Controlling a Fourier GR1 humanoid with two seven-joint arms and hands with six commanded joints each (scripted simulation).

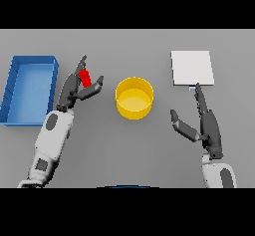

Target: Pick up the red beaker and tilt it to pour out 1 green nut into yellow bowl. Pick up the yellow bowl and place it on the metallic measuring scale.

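The red beaker (pixel 85 77) is between the fingers and thumb of the left hand (pixel 74 88), left of the yellow bowl (pixel 134 98); the fingers seem still open around it. I judge the pick-up step is in hand. Next, the beaker must travel over the bowl and tilt gently, so only one nut falls. The bowl looks empty, and so does the blue tray (pixel 30 88). The right hand (pixel 206 125) rests with relaxed, wide fingers below the metallic measuring scale (pixel 192 67) on the tabletop (pixel 129 150).
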